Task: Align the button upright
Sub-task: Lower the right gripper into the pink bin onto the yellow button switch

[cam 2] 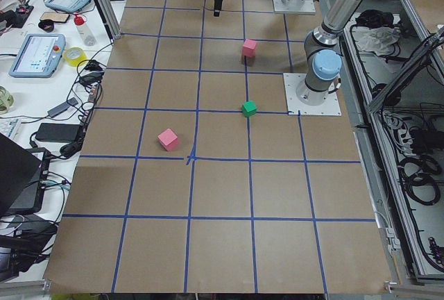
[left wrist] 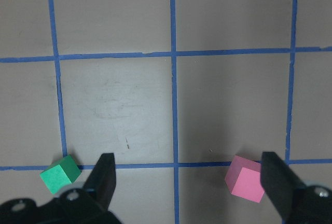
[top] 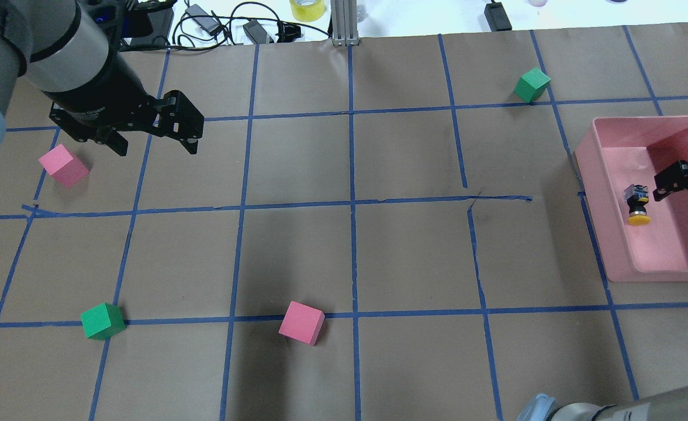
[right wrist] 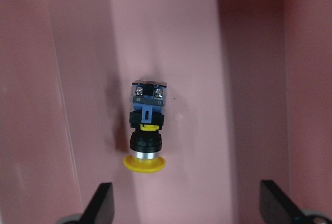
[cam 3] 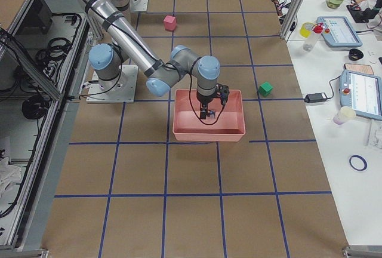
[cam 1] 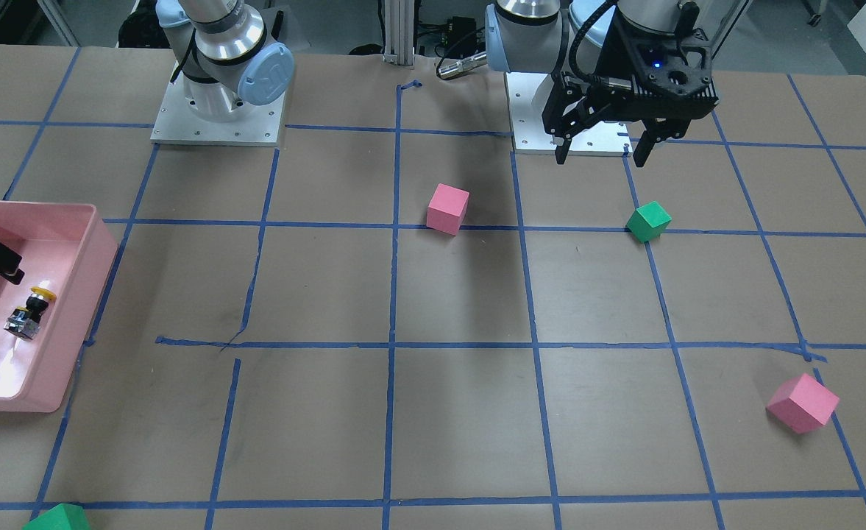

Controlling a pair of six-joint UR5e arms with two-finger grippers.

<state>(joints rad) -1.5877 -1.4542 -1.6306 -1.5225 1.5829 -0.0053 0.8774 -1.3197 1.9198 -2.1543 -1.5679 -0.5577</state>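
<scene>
The button lies on its side on the floor of a pink bin, yellow cap towards the robot, grey-black contact block away. It also shows in the overhead view and the front view. My right gripper hovers open and empty inside the bin, its fingers apart from the button; in the overhead view it sits just right of the button. My left gripper hangs open and empty above the table far from the bin, also in the front view and the left wrist view.
Two pink cubes and two green cubes sit scattered on the brown table with its blue tape grid. The bin's walls rise around the button. Cables and a tape roll lie at the far edge.
</scene>
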